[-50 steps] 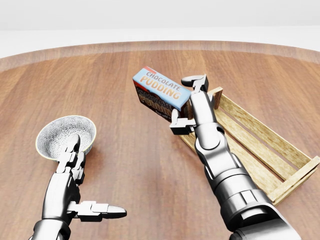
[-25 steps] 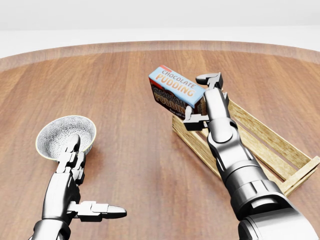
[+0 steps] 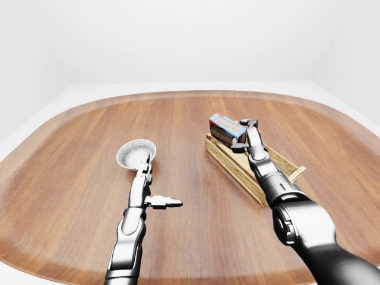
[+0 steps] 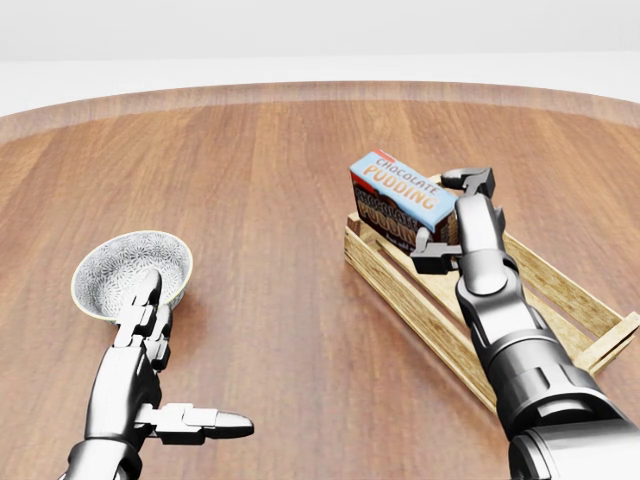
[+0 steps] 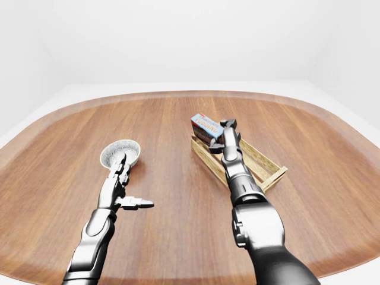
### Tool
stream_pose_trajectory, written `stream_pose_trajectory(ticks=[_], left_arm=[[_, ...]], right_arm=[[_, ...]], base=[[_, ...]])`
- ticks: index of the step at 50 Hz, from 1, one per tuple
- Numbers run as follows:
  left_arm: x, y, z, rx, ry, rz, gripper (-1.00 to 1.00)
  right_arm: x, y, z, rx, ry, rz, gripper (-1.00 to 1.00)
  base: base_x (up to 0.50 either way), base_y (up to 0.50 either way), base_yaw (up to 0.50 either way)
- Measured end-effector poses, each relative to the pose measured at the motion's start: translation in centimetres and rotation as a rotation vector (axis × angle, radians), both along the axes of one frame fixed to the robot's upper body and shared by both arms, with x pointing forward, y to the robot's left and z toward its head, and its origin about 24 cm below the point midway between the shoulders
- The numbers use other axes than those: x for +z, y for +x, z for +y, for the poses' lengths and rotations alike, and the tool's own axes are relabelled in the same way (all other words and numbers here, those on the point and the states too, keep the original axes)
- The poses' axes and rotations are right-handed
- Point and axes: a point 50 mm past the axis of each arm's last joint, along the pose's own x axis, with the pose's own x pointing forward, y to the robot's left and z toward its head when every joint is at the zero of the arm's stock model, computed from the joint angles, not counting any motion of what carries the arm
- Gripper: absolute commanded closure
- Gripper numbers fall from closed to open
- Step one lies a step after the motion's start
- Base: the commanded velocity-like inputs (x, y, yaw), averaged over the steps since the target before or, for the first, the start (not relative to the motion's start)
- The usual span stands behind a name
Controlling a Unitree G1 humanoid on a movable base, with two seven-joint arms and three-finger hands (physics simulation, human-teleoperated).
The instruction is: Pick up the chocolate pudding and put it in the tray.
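Blue chocolate pudding box clamped between right-hand fingers, above tray.

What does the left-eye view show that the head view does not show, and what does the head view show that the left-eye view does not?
Only the left-eye view shows the white walls of the room and part of the table's near edge. Only the head view shows the words on the chocolate pudding clearly, and the pattern inside the bowl. Both show the right hand closed on the pudding box above the top-left end of the wooden tray, and the left hand open, just below the bowl in the picture.
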Motion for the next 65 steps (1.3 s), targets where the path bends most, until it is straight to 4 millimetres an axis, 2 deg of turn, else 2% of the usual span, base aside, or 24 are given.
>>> stream_pose_trajectory(ticks=[35, 65], left_arm=[[0.0, 0.0, 0.0, 0.001, -0.001, 0.003, -1.00], [0.0, 0.0, 0.0, 0.000, 0.000, 0.003, -1.00]], right_arm=[[-2.4, -1.9, -4.9, -0.137, -0.014, 0.081, 1.00], [-4.5, -3.3, -5.9, -0.183, -0.070, 0.148, 1.00]], base=[[0.00, 0.00, 0.00], [0.00, 0.00, 0.00]])
